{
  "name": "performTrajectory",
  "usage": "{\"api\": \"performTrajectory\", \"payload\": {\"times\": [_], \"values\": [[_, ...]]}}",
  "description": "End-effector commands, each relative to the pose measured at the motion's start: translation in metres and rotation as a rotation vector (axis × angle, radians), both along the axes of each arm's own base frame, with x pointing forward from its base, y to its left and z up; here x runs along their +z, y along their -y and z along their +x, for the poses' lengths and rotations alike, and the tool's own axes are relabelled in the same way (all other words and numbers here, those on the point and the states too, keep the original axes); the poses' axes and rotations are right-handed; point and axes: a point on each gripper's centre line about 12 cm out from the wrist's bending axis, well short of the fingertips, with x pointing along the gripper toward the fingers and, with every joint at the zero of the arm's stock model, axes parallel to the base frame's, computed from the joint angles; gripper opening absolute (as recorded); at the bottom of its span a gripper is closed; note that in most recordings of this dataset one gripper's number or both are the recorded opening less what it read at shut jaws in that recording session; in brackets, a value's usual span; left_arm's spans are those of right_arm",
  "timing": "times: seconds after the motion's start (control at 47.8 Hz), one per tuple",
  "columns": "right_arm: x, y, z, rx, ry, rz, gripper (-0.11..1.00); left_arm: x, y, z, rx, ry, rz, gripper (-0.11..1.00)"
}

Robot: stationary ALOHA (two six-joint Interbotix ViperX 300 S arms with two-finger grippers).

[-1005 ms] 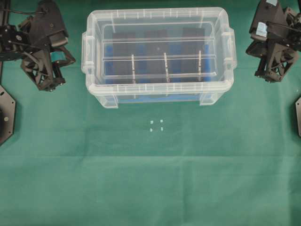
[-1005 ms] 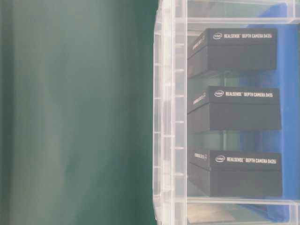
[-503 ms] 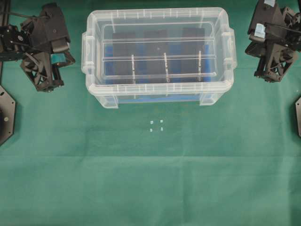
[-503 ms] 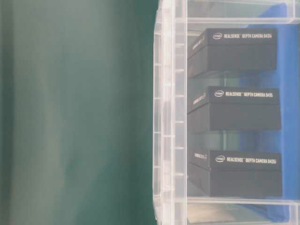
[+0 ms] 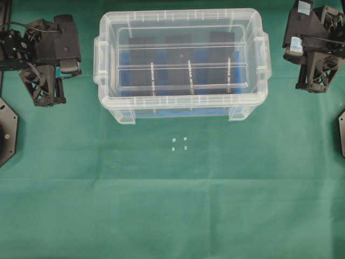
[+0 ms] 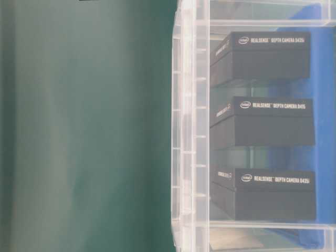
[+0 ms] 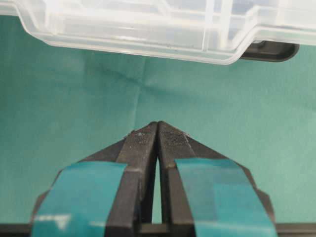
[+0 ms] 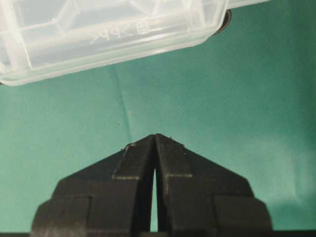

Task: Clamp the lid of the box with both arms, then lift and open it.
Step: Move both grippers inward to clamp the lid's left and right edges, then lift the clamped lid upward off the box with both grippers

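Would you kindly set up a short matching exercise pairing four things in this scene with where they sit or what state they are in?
Things:
1. left gripper
2. right gripper
3. lid
4. three black blocks

Places or states:
A. resting on top of the box, untouched
B. shut, teal pads on it, off the box's left end
C. inside the tub, printed labels showing
D. shut, plain black, off the box's right end

Pairs: 1-B, 2-D, 3-A, 4-C
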Motion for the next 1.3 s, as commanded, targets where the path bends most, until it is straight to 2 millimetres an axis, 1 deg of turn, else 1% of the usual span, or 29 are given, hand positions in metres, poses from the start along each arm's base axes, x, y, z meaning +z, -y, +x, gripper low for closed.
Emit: {"api": "performTrajectory", "payload": {"times": [0.0,0.23,0.482,0.67,0.775,1.277], "values": [[0.011,0.002,0.005,0.003,0.032,-0.018,0.00,0.008,-0.003,0.005,-0.001,0.023,0.013,0.01],[0.010,0.004,0.009,0.010,0.037,-0.023,0.00,0.008,-0.007,0.015,-0.002,0.015,0.011,0.01],[0.009,0.005,0.025,0.041,0.038,-0.027,0.00,0.006,-0.014,0.033,-0.007,0.006,0.010,0.01],[0.008,0.008,0.033,0.057,0.026,-0.030,0.00,0.004,-0.020,0.050,-0.040,-0.012,0.023,0.01],[0.007,0.007,0.038,0.071,0.023,-0.029,0.00,0.004,-0.021,0.055,-0.057,-0.018,0.030,0.01],[0.009,0.005,0.044,0.085,0.041,-0.037,0.00,0.004,-0.021,0.054,-0.062,-0.025,0.031,0.01]]}}
